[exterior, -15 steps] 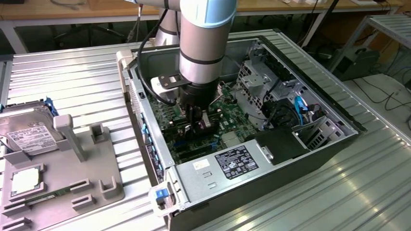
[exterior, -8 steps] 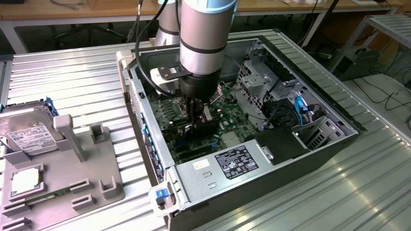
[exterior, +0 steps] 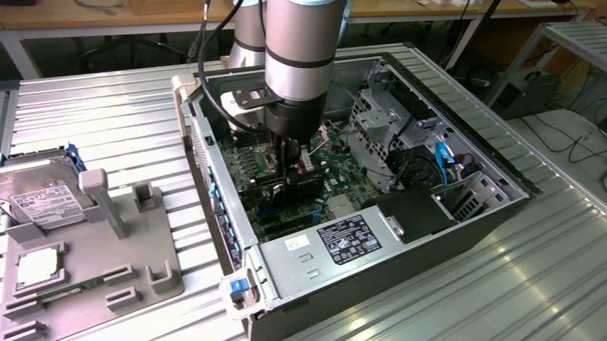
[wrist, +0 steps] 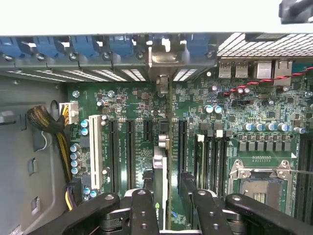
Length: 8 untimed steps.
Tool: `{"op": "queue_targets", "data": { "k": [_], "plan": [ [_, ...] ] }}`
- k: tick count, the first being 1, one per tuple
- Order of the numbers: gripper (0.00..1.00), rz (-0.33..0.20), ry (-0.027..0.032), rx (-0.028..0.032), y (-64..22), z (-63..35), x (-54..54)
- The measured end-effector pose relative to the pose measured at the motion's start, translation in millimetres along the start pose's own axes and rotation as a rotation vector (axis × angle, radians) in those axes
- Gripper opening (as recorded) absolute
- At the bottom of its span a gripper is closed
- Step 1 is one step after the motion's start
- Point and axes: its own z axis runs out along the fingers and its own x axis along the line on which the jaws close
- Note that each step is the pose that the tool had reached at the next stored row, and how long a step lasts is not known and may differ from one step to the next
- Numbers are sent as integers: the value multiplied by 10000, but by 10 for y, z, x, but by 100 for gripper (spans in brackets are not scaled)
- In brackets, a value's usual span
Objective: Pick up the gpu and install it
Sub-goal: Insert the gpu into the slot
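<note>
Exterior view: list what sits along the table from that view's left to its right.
Hard drive → grey parts holder → open computer case, where the gripper's open fingers stand around the gpu on the motherboard → blue cable.

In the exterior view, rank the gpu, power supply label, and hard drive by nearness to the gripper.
1. gpu, on edge between the gripper's open fingers on the motherboard.
2. Power supply label, at the case's near end.
3. Hard drive, outside the case, at the exterior view's left.
</note>
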Motion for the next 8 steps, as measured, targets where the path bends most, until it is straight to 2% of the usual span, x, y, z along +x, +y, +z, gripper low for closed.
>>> {"op": "queue_targets", "data": {
  "k": [5,8],
  "plan": [
    [35,-2,75,-1,-2,-68,-15],
    [35,-2,86,1,-2,-74,-16]
  ]
}}
